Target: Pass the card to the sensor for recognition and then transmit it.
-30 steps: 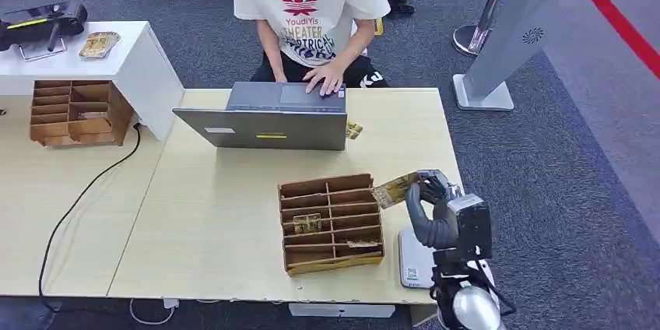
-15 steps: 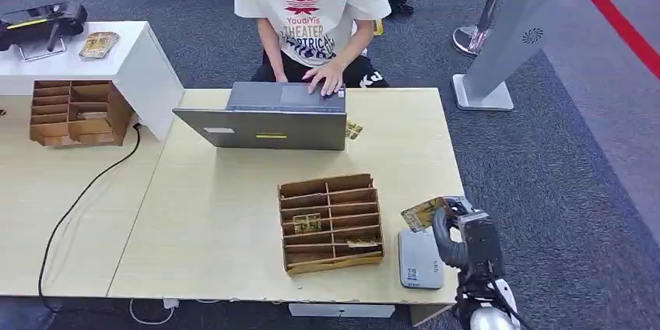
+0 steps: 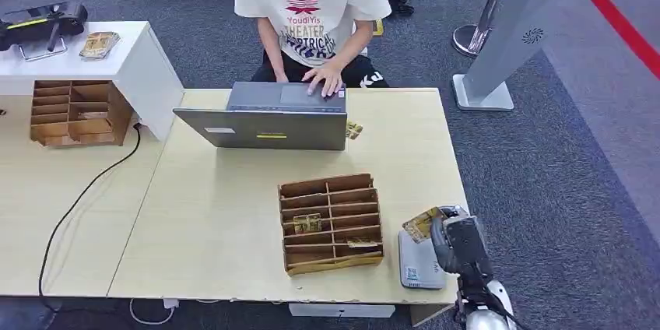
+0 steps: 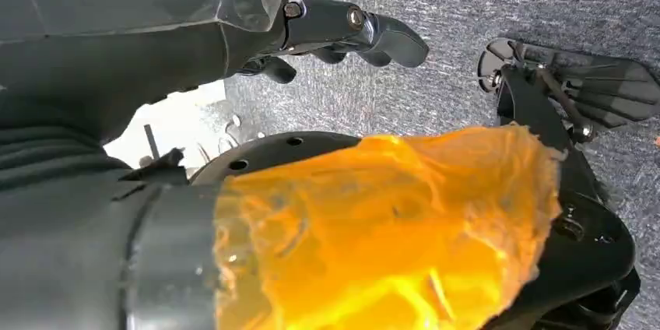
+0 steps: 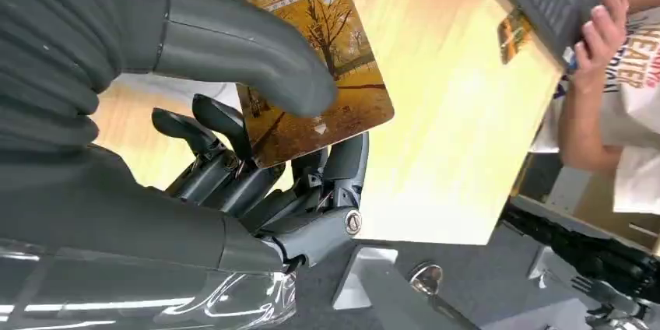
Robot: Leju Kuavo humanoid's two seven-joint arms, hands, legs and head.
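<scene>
The right hand [image 3: 455, 238] pinches a golden autumn-tree printed card [image 3: 421, 223] above the flat grey sensor pad [image 3: 418, 263], at the wooden divider tray's [image 3: 331, 223] three o'clock; left hand [image 4: 342, 30] open, empty.

Grey carpet [image 3: 560, 190] covers the floor, crossed by a red stripe [image 3: 615, 19] at the far right. A pale wooden surface [image 3: 218, 221] fills the middle, with a second one [image 3: 47, 190] adjoining on the left. A white cabinet [image 3: 132, 65] stands at the back left. A grey slanted stand [image 3: 506, 42] rises on the carpet beside a chrome post base [image 3: 467, 38]. Lighting is even.
</scene>
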